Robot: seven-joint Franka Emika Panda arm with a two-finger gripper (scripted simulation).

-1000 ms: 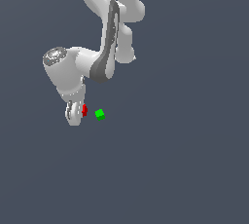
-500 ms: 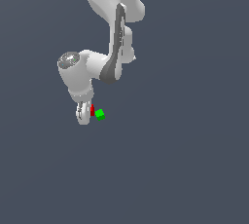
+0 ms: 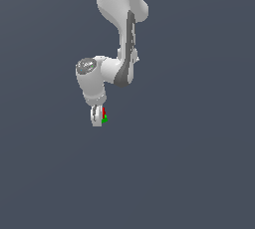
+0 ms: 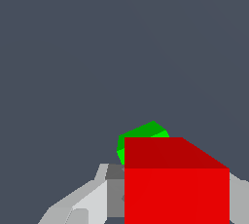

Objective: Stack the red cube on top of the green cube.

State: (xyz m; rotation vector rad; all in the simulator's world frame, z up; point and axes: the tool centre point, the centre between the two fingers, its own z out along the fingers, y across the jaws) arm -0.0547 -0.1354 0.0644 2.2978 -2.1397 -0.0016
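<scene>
gripper (image 3: 98, 118): closed on the red cube, carrying it; left of centre in the exterior view
red cube (image 4: 176, 181): filling the wrist view's lower right, held between the fingers
green cube (image 4: 142, 138): peeking out behind red, partly covered
change: gripper has been travelling toward green; a second ago they were apart, now overlapping
meaning: nearly aligned; lowering and release pending

The exterior view stands well back and high, looking steeply down on part of the arm above a plain grey bench (image 3: 199, 173). The wrist view sits on the arm, very close, looking along the pincer (image 4: 146, 203). Both views share the red cube (image 4: 176, 189) with the green cube (image 4: 142, 133) just beyond it.
</scene>
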